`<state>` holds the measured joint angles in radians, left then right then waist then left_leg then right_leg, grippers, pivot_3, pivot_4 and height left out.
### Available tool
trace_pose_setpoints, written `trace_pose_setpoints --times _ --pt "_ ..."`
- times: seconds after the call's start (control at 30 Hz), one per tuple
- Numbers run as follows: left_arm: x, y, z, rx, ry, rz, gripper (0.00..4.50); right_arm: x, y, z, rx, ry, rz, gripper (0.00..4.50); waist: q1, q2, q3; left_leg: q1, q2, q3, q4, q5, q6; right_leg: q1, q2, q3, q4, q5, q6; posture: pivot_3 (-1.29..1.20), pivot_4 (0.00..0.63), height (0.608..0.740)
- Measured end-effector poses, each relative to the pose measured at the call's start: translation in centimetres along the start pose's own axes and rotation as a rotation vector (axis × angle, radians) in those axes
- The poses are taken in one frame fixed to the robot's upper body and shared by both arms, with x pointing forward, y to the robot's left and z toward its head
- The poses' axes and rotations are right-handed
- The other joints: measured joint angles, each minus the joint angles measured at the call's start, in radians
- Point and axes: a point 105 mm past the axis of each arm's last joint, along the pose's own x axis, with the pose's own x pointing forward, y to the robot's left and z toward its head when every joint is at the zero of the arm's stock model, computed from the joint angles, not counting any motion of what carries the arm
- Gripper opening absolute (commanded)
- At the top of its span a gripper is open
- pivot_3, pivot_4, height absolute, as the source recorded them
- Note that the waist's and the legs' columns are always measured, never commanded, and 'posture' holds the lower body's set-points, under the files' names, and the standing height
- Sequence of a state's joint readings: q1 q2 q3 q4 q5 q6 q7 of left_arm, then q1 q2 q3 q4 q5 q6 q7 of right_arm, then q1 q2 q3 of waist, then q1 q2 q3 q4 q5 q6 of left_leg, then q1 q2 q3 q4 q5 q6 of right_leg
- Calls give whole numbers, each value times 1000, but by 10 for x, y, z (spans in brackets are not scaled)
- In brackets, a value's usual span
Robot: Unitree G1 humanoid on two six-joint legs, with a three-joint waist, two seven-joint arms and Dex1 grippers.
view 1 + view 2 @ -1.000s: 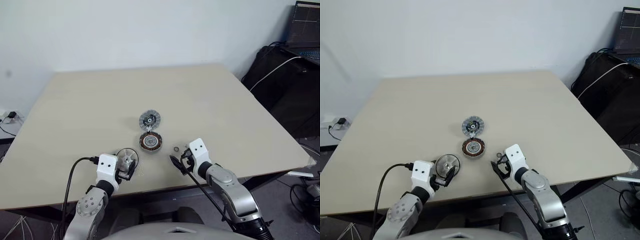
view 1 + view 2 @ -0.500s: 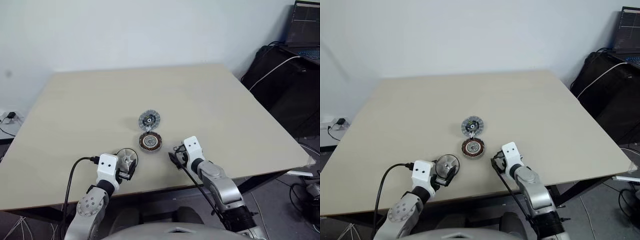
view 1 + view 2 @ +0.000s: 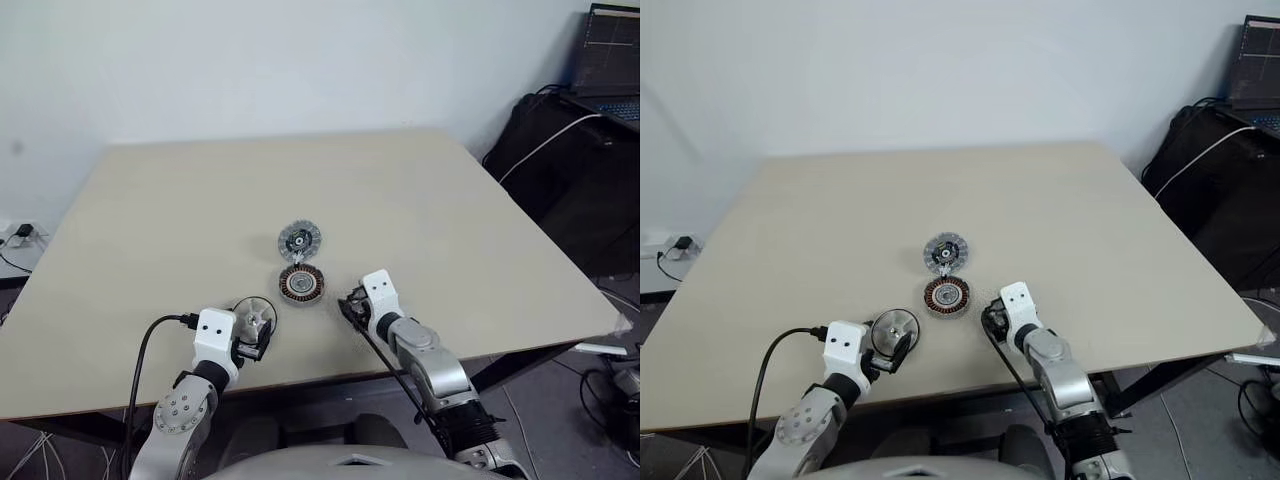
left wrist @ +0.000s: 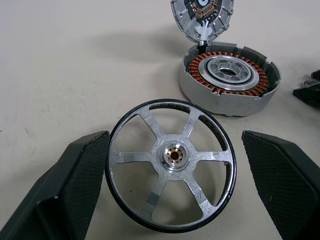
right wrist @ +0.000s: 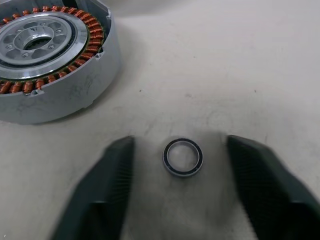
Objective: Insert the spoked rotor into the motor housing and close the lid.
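Observation:
The spoked rotor (image 4: 171, 192) lies flat on the table between the fingers of my left gripper (image 4: 175, 142), which is open and does not touch it. Just beyond it sits the motor housing (image 3: 301, 284), with copper windings showing inside. The lid (image 3: 299, 240) stands tilted at the housing's far side. My right gripper (image 3: 349, 305) is low over the table, right of the housing. Its fingers (image 5: 107, 185) stand apart on either side of a small metal ring (image 5: 183, 156) without touching it.
The beige table (image 3: 200, 190) stretches wide beyond the parts. Its near edge runs just behind both wrists. A black cable (image 3: 145, 350) loops from the left wrist. Black bags (image 3: 570, 150) and a laptop (image 3: 610, 50) stand off the table's right side.
My right gripper has moved forward and down to the small ring beside the housing, and its fingers have drawn closer together. The left gripper and the rotor have stayed still.

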<state>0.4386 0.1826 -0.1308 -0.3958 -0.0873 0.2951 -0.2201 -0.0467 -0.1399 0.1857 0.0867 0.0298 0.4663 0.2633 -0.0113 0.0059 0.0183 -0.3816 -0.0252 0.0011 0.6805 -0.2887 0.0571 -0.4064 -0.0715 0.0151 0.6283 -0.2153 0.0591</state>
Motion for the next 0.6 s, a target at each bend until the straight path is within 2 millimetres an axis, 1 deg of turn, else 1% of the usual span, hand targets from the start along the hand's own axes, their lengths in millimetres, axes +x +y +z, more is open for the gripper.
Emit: trace_pose_setpoints --times 0.07,0.17,0.43,0.5,0.6 --pt "0 0 0 0 1 -1 4500 -2 1 -1 4 0 0 1659 0 0 -1 0 0 0 0 -1 -2 1 -1 0 0 -1 2 0 0 740" --pt "0 -1 0 1 1 -4 4500 -3 1 -2 8 -2 0 740 0 0 -1 1 0 0 0 -2 -3 1 -2 0 0 -2 3 0 0 740" --pt "1 -4 0 5 2 -12 4500 -10 3 1 0 1 16 696 1 1 1 0 0 0 0 -1 -2 0 -2 0 0 -2 2 0 0 740" --pt "1 -4 0 5 2 -13 4500 -12 6 8 -6 -17 29 696 0 2 2 0 0 0 0 -1 -2 0 -2 0 0 -2 3 0 0 740" --pt "1 -4 0 5 0 -13 4500 -10 12 28 -20 -73 48 696 -3 3 3 0 0 0 0 -1 -2 0 -2 0 0 -3 4 0 0 740"
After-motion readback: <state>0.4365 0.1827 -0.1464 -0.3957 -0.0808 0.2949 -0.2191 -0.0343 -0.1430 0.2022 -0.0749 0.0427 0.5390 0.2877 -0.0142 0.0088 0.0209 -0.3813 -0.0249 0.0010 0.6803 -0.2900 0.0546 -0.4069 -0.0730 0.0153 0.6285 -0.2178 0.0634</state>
